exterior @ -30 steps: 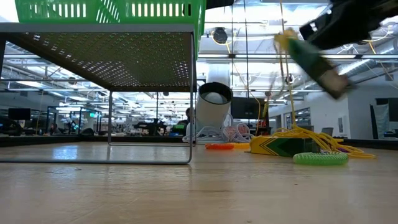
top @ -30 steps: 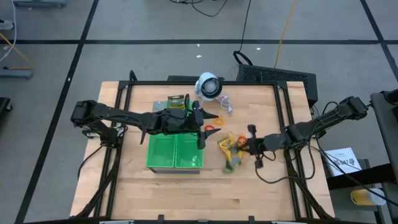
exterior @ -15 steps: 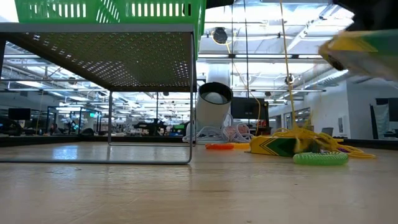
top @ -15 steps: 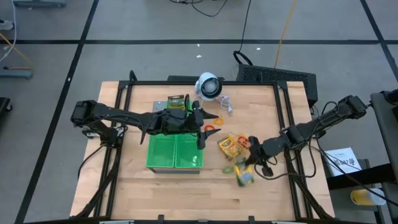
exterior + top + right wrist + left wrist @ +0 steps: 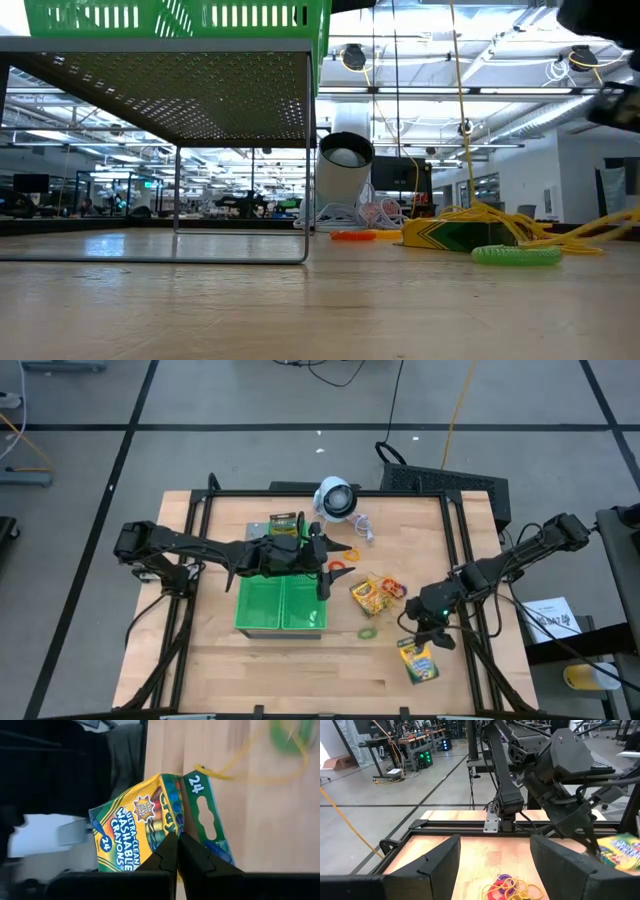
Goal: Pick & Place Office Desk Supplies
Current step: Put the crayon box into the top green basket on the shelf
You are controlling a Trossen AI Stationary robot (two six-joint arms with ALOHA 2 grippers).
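My right tool, pinched together on a yellow-and-green cardboard crayon box, hangs well apart from the green plastic compartment tray. I should lift it and carry it to the tray. My left tool waits parted above that tray.

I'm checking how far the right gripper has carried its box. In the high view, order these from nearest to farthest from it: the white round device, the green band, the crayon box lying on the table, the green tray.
From the right gripper, shut on a crayon box:
1. Green band, just to its left.
2. Lying crayon box, up and left.
3. Green tray, table middle.
4. White round device, at the far edge.
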